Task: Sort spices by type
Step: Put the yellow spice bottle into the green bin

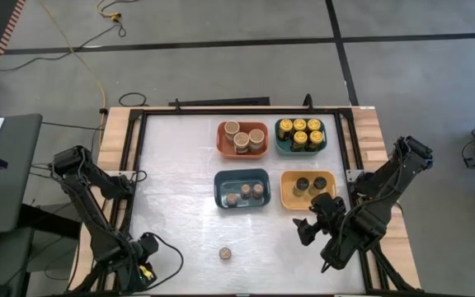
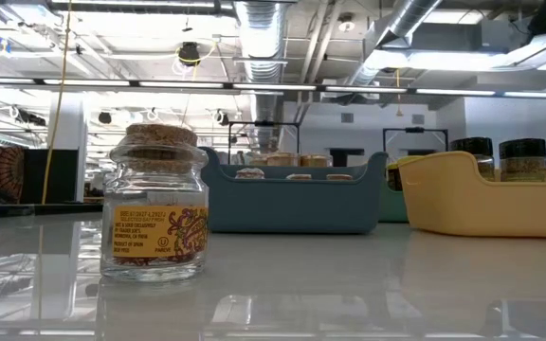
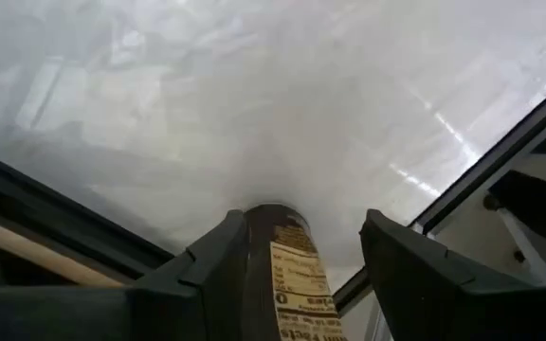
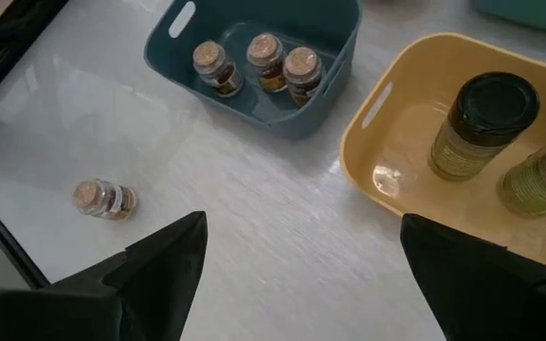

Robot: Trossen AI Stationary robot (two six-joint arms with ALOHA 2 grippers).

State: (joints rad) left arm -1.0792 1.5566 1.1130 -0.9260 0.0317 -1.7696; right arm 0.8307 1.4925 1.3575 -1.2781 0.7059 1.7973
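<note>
Standing cork-topped glass jar (image 2: 155,203), yellow-labelled.

two matte black jointed arms, the left arm (image 1: 89,198) trailing thin dark cables and showing a yellow jar lid in its gripper, the right arm (image 1: 378,202) bulkier.

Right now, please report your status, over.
Right claw open, empty, beside yellow bin. Left claw at near-left corner, dark jar in it. One cork jar loose, nothing blocking it.
</note>
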